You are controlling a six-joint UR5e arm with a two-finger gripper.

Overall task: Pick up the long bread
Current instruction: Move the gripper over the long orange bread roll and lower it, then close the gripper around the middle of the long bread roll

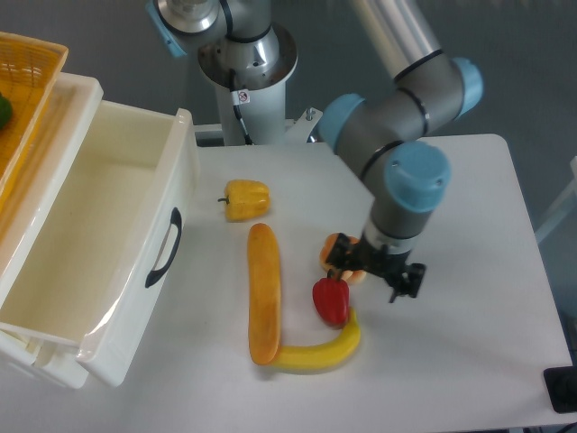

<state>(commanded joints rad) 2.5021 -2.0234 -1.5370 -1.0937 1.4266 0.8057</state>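
The long bread lay lengthwise on the white tabletop, its near end touching the banana. Off to its right, the gripper hung low beside the small orange bun and red pepper; whether its fingers were parted or held anything, I couldn't tell.

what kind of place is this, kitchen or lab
Most likely a robot lab, not a kitchen: an arm with a gripper over a bare white table, toy foods such as the long bread, and a white bin.

White table with long bread, banana
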